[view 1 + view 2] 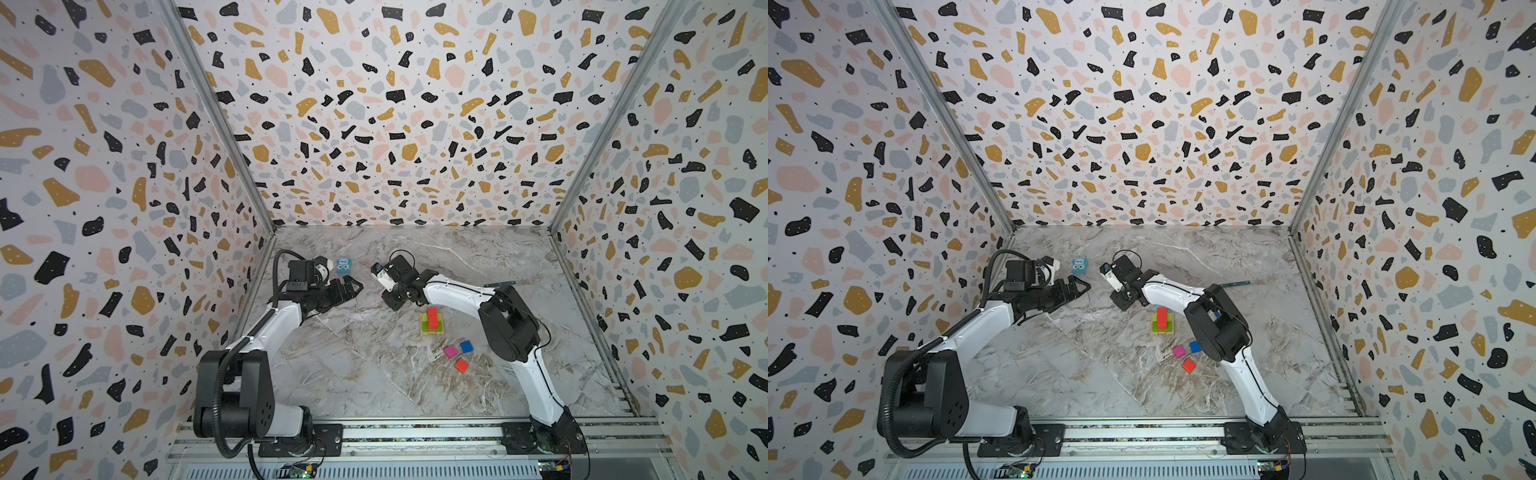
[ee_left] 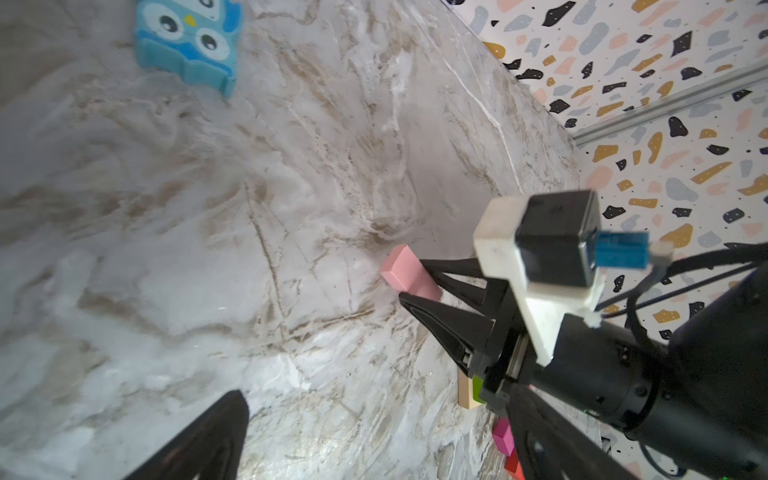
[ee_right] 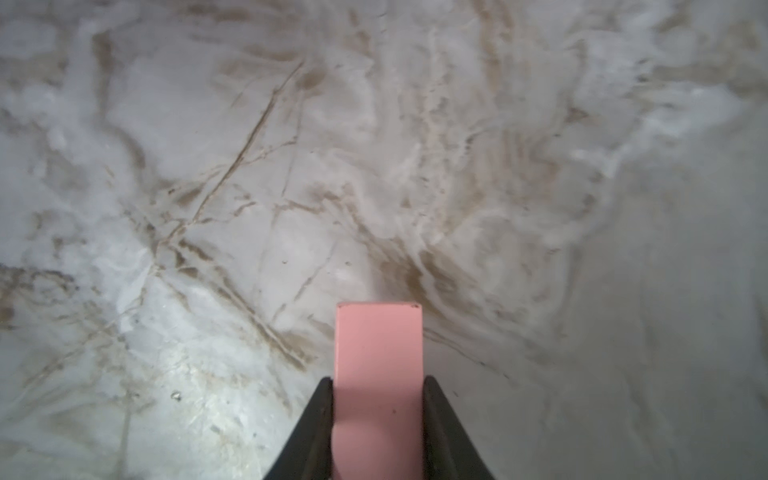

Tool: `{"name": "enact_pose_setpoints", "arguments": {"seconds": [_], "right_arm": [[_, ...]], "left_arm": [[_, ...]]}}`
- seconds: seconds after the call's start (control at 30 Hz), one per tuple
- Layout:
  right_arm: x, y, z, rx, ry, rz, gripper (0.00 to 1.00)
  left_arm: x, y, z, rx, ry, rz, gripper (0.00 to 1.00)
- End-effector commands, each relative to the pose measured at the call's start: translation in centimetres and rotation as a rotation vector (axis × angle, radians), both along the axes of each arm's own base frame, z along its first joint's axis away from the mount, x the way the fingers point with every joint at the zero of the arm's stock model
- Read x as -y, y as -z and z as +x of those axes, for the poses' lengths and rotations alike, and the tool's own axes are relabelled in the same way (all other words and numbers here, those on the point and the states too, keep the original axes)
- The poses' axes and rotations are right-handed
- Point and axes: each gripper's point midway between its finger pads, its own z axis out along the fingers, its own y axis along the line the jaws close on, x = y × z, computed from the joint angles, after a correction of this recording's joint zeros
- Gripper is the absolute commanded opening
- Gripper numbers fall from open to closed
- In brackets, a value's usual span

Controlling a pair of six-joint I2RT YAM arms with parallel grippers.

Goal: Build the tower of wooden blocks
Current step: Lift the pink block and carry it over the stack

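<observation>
The tower (image 1: pixel 432 325) stands mid-table in both top views: a tan base, a lime-green layer and a red oblong (image 1: pixel 1162 316) on top. Its tan and green corner (image 2: pixel 469 390) shows in the left wrist view. My right gripper (image 3: pixel 378 384) is shut on the pink block (image 3: pixel 378 357), just behind and left of the tower, low over the marble. The block's free end pokes out beyond the fingers (image 2: pixel 436 324). My left gripper (image 1: pixel 356 286) hangs open and empty, left of the right one. Magenta (image 1: pixel 450 351), blue (image 1: pixel 466 346) and orange-red (image 1: pixel 461 365) cubes lie loose in front of the tower.
A pale blue box with cartoon eyes (image 1: pixel 344 266) sits behind the left gripper. A marker pen (image 1: pixel 500 283) lies behind the right arm's elbow. Patterned walls close in the marble table (image 1: pixel 374 374) on three sides, with a metal rail along the front.
</observation>
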Motion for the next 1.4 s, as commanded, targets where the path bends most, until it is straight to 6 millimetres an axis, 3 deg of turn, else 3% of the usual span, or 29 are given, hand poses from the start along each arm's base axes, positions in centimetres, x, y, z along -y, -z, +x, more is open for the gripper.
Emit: {"name": "enact_pose_setpoints", "arguments": {"seconds": [0.0, 0.13, 0.37, 0.73, 1.03, 1.37], "right_arm": [[2.0, -7.9, 0.9, 0.053, 0.138, 0.095, 0.22], [4.5, -10.3, 0.9, 0.053, 0.233, 0.086, 0.22], [9.8, -12.4, 0.3, 0.013, 0.387, 0.067, 0.22], [16.6, -11.6, -3.4, -0.063, 0.647, 0.1, 0.22], [17.3, -9.3, -6.6, -0.133, 0.799, 0.202, 0.22], [15.6, -8.1, -8.4, -0.132, 0.856, 0.173, 0.22]], "left_arm": [[1.5, -1.1, -0.4, 0.051, 0.056, -0.017, 0.98], [2.5, -1.1, -0.7, 0.052, 0.089, -0.017, 0.98], [3.7, -1.6, -1.1, 0.072, 0.126, -0.017, 0.98], [4.4, -2.0, -1.4, 0.083, 0.148, -0.023, 0.98], [4.4, -2.1, -1.5, 0.086, 0.148, -0.021, 0.98], [4.3, -2.0, -1.5, 0.083, 0.145, -0.013, 0.98]]}}
